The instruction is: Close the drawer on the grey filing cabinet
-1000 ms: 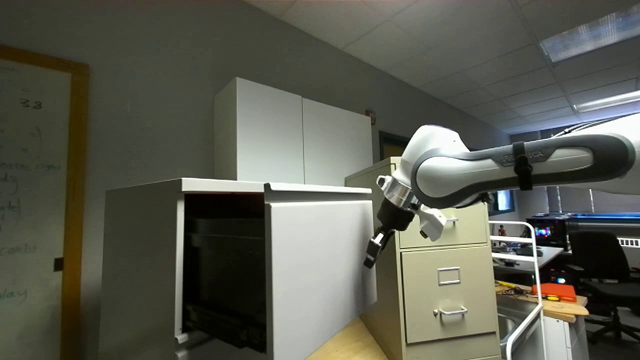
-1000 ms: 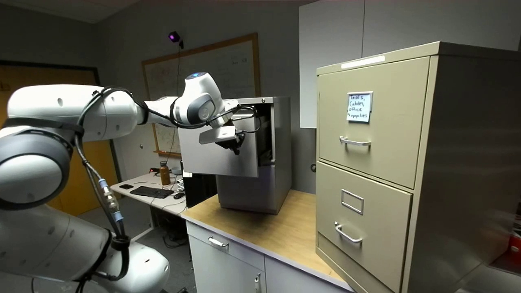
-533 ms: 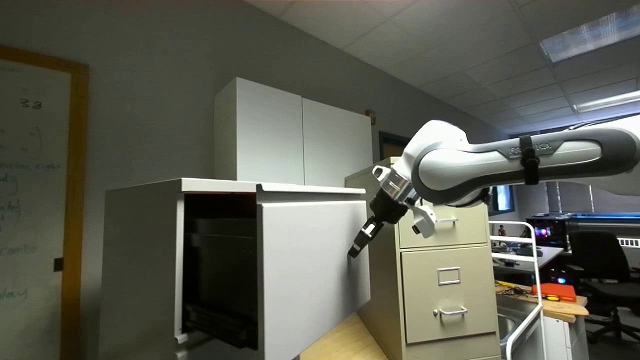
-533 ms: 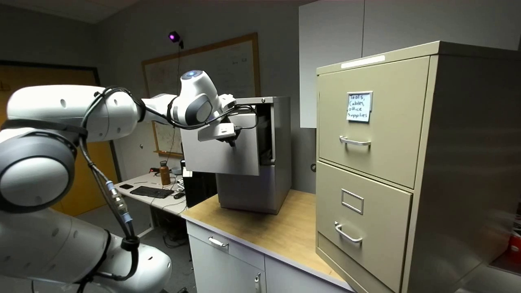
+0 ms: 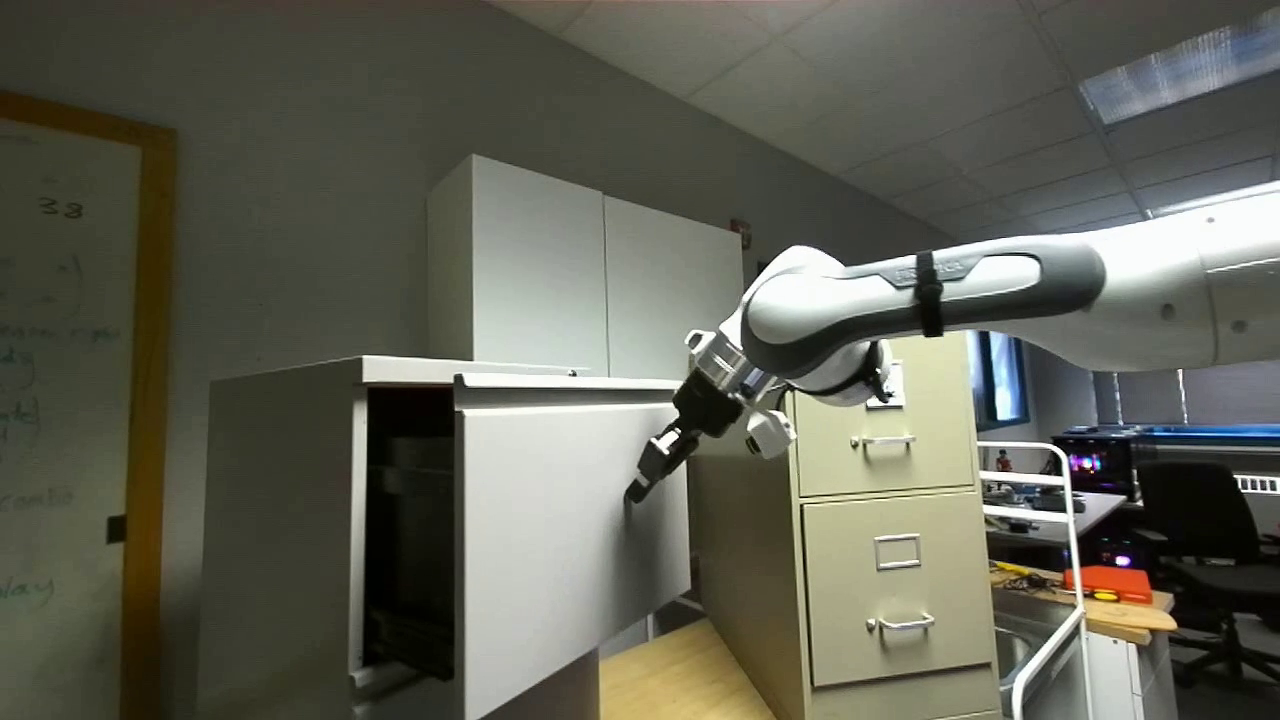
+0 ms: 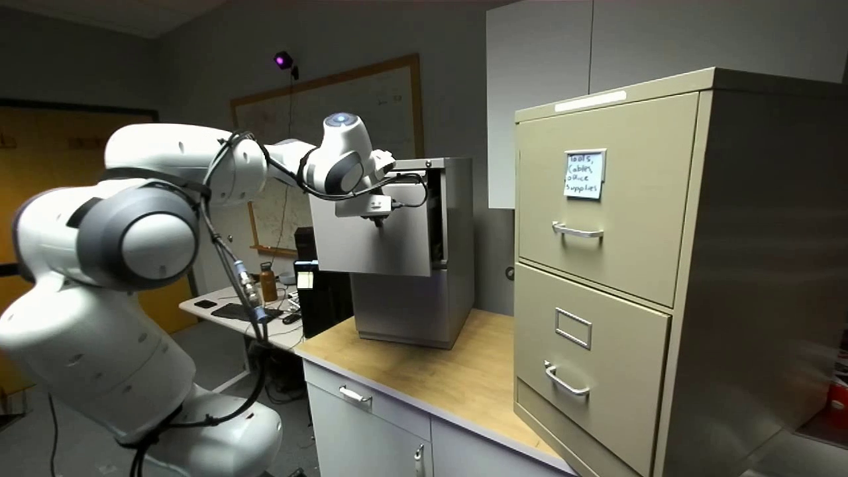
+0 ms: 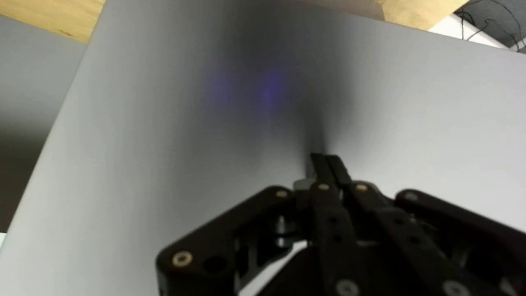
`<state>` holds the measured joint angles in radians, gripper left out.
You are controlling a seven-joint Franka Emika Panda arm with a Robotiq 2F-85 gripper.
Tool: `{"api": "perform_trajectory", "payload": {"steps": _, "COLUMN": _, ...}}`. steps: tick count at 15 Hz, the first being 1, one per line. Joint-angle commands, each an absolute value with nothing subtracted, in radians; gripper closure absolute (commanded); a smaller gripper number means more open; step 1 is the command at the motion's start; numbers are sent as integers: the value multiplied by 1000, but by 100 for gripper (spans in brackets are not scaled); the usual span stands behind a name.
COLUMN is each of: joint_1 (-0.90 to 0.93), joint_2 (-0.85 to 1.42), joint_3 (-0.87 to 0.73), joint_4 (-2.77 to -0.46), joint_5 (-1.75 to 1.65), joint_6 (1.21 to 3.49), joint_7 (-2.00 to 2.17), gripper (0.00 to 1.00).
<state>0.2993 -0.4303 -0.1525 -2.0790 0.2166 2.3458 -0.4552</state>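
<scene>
In an exterior view the wide, flat-fronted, light-grey metal drawer (image 5: 560, 525) juts, partly extended, at lower centre from the boxy light-grey metal filing cabinet (image 5: 280, 540). The black end effector (image 7: 324, 156), clenched on nothing, seems to touch the drawer's face; push straight inward near mid-width (off-centre, it might bind). There the front faces right, its long axis level and receding rightward.

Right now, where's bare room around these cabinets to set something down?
The tan wooden counter shows bare between the boxy grey metal cabinet and tall beige metal filing cabinet. It's crowded in front of the part-open grey metal drawer, where the black gripper is, and on the pale desk around the brown bottle and black keyboard.
</scene>
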Motion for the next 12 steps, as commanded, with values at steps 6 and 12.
{"api": "perform_trajectory", "payload": {"steps": 6, "joint_1": 250, "joint_2": 8, "joint_3": -83, "joint_4": -1592, "joint_5": 434, "joint_6": 2283, "joint_7": -494, "gripper": 97}}
{"api": "perform_trajectory", "payload": {"steps": 12, "joint_1": 189, "joint_2": 219, "joint_3": 56, "joint_4": -1309, "joint_5": 341, "joint_6": 2230, "joint_7": -413, "gripper": 97}}
